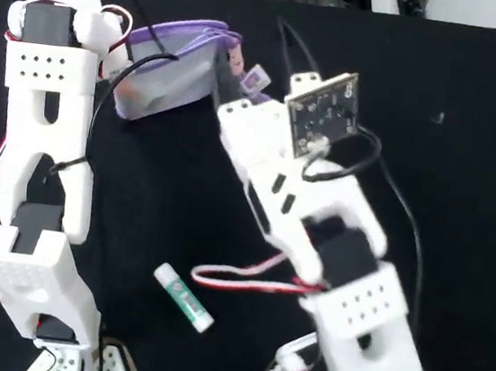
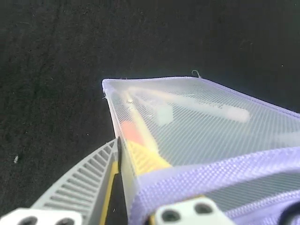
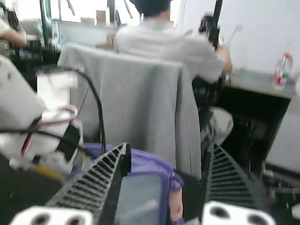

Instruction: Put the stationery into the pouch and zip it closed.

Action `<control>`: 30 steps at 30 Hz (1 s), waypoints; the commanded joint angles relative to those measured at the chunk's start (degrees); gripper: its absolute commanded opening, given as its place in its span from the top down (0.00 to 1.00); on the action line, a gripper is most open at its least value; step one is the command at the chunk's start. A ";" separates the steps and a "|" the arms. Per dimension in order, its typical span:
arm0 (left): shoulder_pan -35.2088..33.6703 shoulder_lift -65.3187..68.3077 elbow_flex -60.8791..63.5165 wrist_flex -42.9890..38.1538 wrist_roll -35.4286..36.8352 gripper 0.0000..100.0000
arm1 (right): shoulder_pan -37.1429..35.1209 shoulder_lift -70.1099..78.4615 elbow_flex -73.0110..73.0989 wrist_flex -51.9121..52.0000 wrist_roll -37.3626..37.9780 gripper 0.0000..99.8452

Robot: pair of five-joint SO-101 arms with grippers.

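The translucent purple-trimmed pouch point(image 1: 167, 71) lies at the back of the black table, its top edge lifted. Through its mesh wall point(image 2: 197, 126) I see a yellow-orange pencil point(image 2: 140, 136), a white eraser point(image 2: 164, 114) and a white pen point(image 2: 201, 105). My left gripper point(image 1: 110, 55) is at the pouch's left end, shut on its corner point(image 2: 123, 161). My right gripper point(image 1: 229, 70) is at the pouch's right end, open, with nothing between its spread fingers point(image 3: 98, 183). A white glue stick with a green label point(image 1: 182, 297) lies on the table near the front, apart from both grippers.
A small purple zipper tab point(image 1: 257, 78) sticks out at the pouch's right end. Red and white cables point(image 1: 236, 279) trail from the right arm close to the glue stick. A chair draped in grey cloth point(image 3: 140, 108) stands beyond the table.
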 commanded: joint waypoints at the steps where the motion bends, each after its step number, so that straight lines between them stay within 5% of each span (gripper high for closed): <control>1: -2.15 0.88 1.45 -1.14 -0.62 0.97 | -4.31 -5.23 -4.70 19.43 -1.14 0.75; 7: -2.24 0.88 1.45 -1.14 -0.62 0.97 | -14.07 -8.31 -4.44 37.19 -0.44 0.75; 15: -2.24 0.88 1.54 -1.14 -0.62 0.97 | -18.73 -1.71 0.48 45.45 6.59 0.75; 24: -2.24 0.97 1.54 -1.23 -0.53 0.97 | -28.22 7.52 11.56 45.45 6.68 0.75; 30: -3.03 0.97 3.74 -4.22 -0.53 0.97 | -29.54 10.59 20.35 34.81 6.59 0.75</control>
